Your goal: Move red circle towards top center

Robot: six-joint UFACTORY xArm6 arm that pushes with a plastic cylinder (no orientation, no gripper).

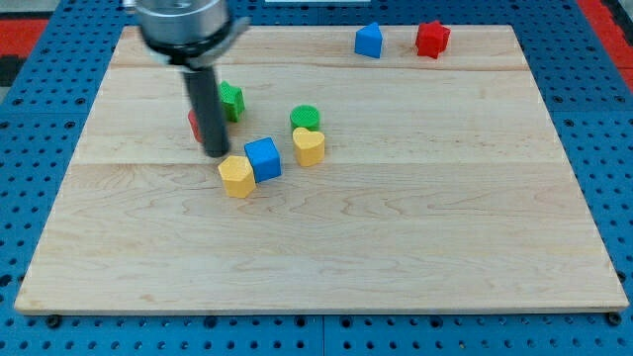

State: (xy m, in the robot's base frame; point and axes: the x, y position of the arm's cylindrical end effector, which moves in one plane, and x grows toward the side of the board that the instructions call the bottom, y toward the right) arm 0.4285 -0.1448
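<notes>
The red circle (195, 125) is mostly hidden behind my rod at the board's upper left; only a red sliver shows left of the rod. My tip (217, 154) rests on the board just to the lower right of it, touching or nearly so. A green block (231, 100) sits right behind the rod, to the right of the red circle. A yellow block (237, 176) and a blue cube (263, 158) lie just below and right of my tip.
A green circle (306, 118) sits above a yellow heart-like block (309, 146) near the centre. A blue block (369, 41) and a red star-like block (431, 39) stand at the top edge right of centre. The wooden board (396, 247) lies on a blue pegboard.
</notes>
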